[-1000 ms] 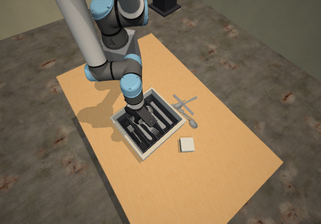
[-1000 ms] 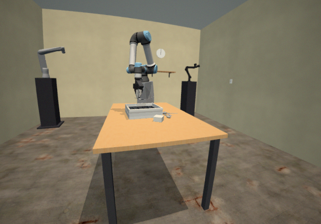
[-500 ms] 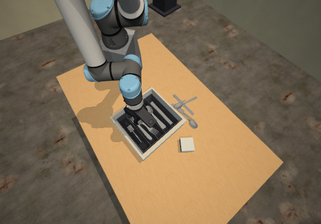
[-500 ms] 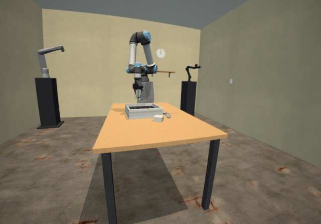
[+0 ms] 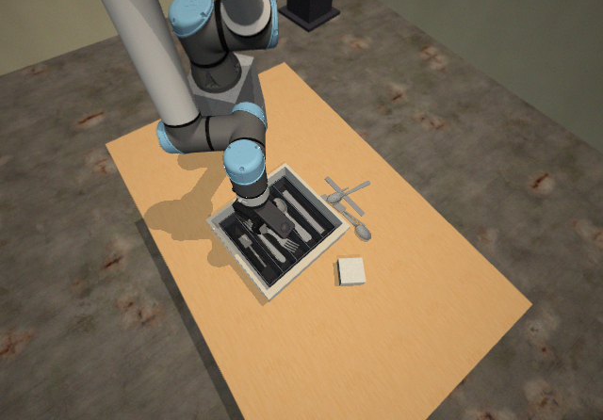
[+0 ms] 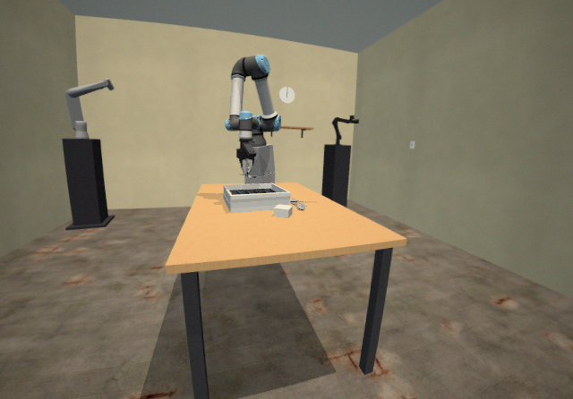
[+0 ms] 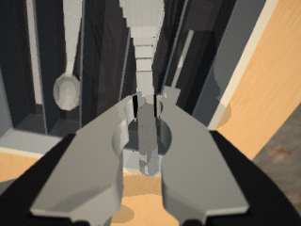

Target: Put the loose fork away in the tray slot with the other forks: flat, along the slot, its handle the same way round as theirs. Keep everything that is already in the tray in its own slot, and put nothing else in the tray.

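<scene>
the table [image 5: 389,337] carries the tray [image 5: 340,233], and the arm [image 5: 146,65] reaches down over it. directly below the gripper [image 7: 146,105] lie the tray's slots, a spoon [image 7: 66,91] in one slot to its side. the gripper pinches the fork [image 7: 147,61] by its handle, tines [image 5: 290,245] out ahead, above the tray.

Top looks steeply down, exterior faces the table [image 6: 277,241] from afar, wrist seemingly close above.

The arm [image 5: 136,45] has pale grey tubes, dark grey joints and light blue round caps. Its gripper [image 7: 146,141] carries broad, flat grey fingers on a black body
</scene>
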Controlling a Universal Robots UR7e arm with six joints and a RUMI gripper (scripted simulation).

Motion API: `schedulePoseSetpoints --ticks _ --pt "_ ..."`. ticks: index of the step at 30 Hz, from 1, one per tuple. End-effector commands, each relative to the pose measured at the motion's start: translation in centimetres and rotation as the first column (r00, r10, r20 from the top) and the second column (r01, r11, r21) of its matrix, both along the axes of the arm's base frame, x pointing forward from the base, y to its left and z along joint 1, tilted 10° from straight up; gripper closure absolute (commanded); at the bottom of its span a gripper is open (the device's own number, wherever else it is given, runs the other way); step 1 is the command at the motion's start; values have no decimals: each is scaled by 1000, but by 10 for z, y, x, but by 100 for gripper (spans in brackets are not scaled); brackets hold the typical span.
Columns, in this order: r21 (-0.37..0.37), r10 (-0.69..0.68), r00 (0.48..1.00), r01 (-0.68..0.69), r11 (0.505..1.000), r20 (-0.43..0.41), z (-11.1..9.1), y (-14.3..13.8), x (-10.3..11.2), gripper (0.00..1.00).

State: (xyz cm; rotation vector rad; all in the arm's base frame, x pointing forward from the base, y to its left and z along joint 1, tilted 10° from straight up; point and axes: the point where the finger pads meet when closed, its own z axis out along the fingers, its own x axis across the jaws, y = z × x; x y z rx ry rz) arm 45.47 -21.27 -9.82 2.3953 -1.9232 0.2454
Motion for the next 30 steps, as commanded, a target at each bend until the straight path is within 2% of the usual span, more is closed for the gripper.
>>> schedulePoseSetpoints --ticks 1,9,15,18,24,30 --pt "-7 50 999 -50 999 -4 1 -1 3 98" --pt "-16 185 982 -186 983 -26 1 2 4 98" --pt "-23 328 943 -330 944 -51 0 4 4 98" --pt "-24 354 934 -356 934 -55 0 4 4 98" --pt "-26 526 846 -530 847 -89 0 7 5 98" --pt "-22 693 710 -700 713 -127 -1 9 4 98"
